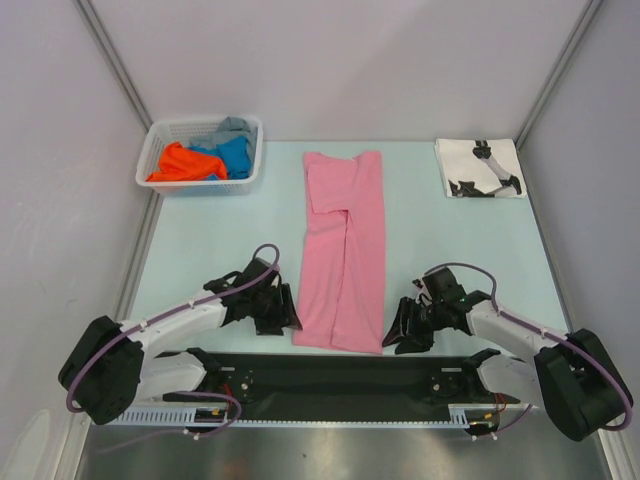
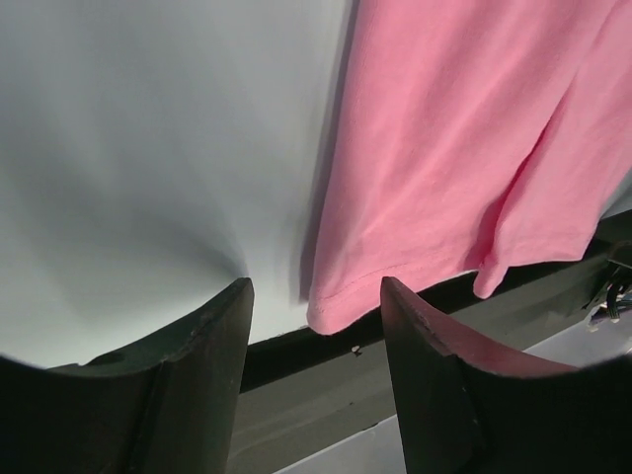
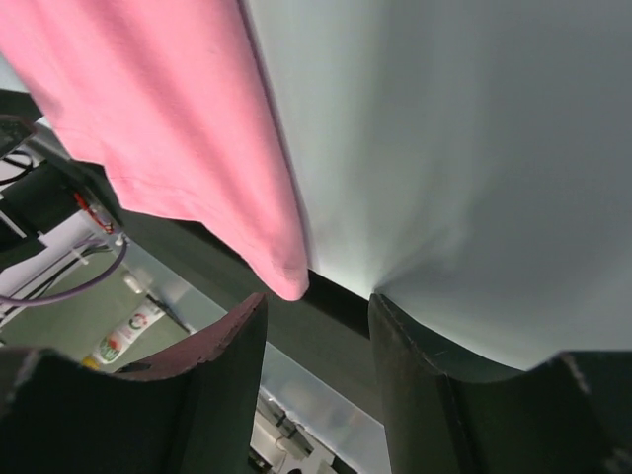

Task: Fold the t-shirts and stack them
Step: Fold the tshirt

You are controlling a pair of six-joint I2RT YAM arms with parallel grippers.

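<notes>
Pink t-shirt (image 1: 343,250) lies flat; left gripper (image 1: 283,314), right gripper (image 1: 402,334) gape beside its near corners.

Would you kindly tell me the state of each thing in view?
pink t-shirt: folded lengthwise, flat on table, unheld.
white printed t-shirt: folded, far right corner.
basket: upright, part-filled.
orange t-shirt: crumpled in basket.
blue t-shirt: crumpled in basket.
grey t-shirt: crumpled in basket.
left fingers: open, empty.
right fingers: open, empty.

Pink t-shirt (image 1: 342,250), long flat central strip (sleeves inward)
</notes>
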